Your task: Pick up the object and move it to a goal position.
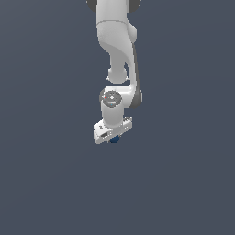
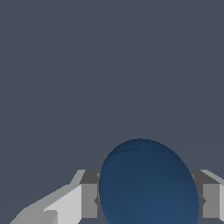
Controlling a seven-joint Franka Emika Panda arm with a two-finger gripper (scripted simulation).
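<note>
Exterior view: white arm point(image 1: 117, 41) reaches down over a plain grey-blue surface point(image 1: 46, 174), and the dark blue ball point(image 1: 114, 139) peeks out just beneath the gripper point(image 1: 113, 136). Wrist view: ball point(image 2: 148, 183) fills the gap between the two fingers point(image 2: 89, 200), pads touching either side, fingers spread wide around it.

1 ball point(image 1: 114, 139), 1 pincer point(image 1: 112, 137), 1 arm point(image 1: 117, 41).
</note>
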